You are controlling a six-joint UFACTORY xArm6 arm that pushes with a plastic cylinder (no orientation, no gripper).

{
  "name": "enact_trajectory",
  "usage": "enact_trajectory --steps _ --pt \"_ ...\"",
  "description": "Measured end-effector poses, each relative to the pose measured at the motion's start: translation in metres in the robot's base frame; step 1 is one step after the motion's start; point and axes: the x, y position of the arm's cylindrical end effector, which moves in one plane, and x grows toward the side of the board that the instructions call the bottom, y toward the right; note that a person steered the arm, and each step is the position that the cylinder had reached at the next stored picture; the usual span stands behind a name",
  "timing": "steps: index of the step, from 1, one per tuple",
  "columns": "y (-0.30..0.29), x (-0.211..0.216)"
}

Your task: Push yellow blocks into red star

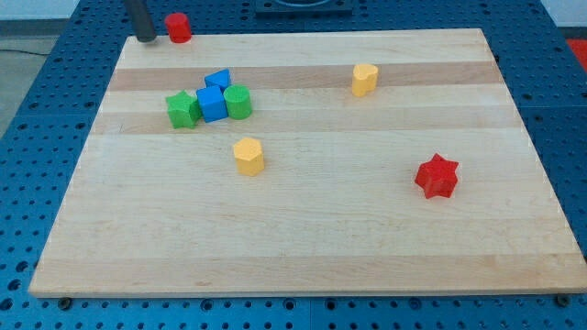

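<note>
The pale wooden board (pixel 303 229) lies on a blue perforated bench (pixel 37 101). My tip (pixel 145 38) holds nothing, moving at the board's top-left edge beside a red block (pixel 178 27). One yellow block (pixel 249 156) sits mid-board, another yellow block (pixel 365 79) near the top; the red star (pixel 437 176) lies at the view's right.

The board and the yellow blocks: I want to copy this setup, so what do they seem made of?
The board looks like pale wood, glued from planks: lengthwise grain, bands of differing tone, a smooth satin face. The two yellow blocks look like painted wood or moulded plastic: even, opaque colour, no grain showing, matte with a faint sheen. Which one, I cannot tell.
</note>
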Motion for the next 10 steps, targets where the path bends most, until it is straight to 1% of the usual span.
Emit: enact_trajectory --steps 1,2,3,4,5,6,7,8,9,10 --pt "0.005 0.056" --pt "-0.016 0.163" --pt "0.024 0.251" --pt "0.130 0.265" --pt "0.212 0.265" --pt "0.253 0.268" --pt "0.271 0.243" --pt "0.343 0.277" --pt "0.330 0.278" --pt "0.229 0.249"
